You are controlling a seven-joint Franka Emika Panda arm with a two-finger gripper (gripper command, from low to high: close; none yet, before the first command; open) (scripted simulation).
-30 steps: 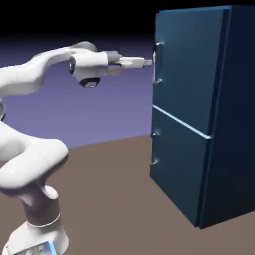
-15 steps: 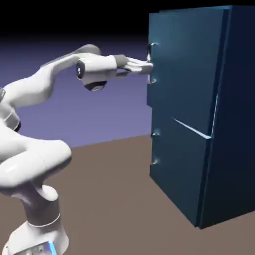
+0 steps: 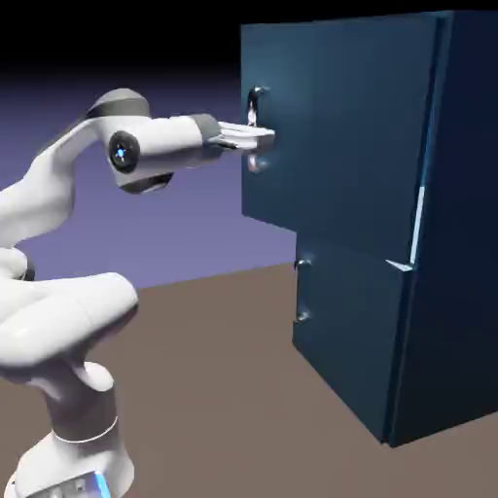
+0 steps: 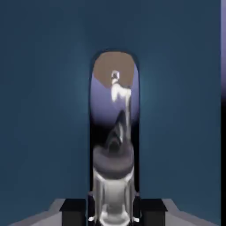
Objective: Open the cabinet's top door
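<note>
The large dark-blue top door panel (image 3: pixel 340 126), partly open above the shorter lower door, is gripped by its slim silver bar handle (image 4: pixel 114 194) between the closed grey fingers (image 4: pixel 152 212). Smooth metal may slip; a mid-bar hold and steady swing are advised.

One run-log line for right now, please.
claw: shut on top door's handle | top door: partly open | bottom door: closed | task: under way
</note>
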